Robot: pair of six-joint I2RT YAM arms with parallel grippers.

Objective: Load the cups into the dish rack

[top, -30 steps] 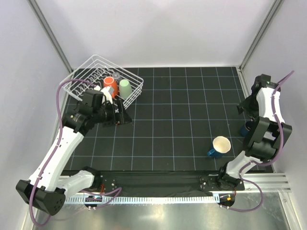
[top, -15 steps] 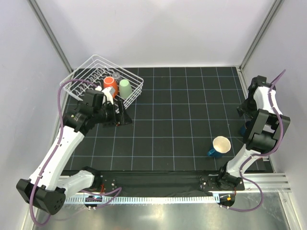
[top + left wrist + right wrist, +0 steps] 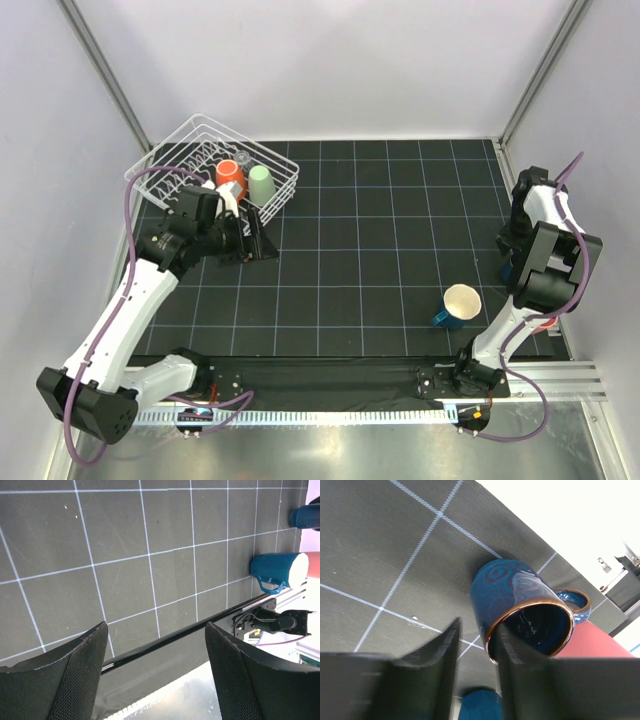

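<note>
The white wire dish rack (image 3: 175, 160) stands at the far left with an orange cup (image 3: 228, 172) and a pale green cup (image 3: 261, 184) in it. My left gripper (image 3: 262, 240) hovers open and empty just in front of the rack, its jaws (image 3: 156, 630) wide over bare mat. A blue mug with a cream inside (image 3: 459, 305) lies at the near right. My right gripper (image 3: 479, 627) straddles the rim of an all-dark-blue mug (image 3: 505, 587) at the right edge. One finger is inside the mug, and the other stands outside with a gap still showing. A pink cup (image 3: 590, 642) sits in front of that mug.
The right wall and its metal post (image 3: 535, 75) stand close beside the right arm. A black strip and metal rail (image 3: 330, 385) run along the near edge of the gridded mat (image 3: 370, 230).
The right arm has dropped onto the dark blue mug and its jaws have narrowed around the rim. The left arm has hardly moved.
</note>
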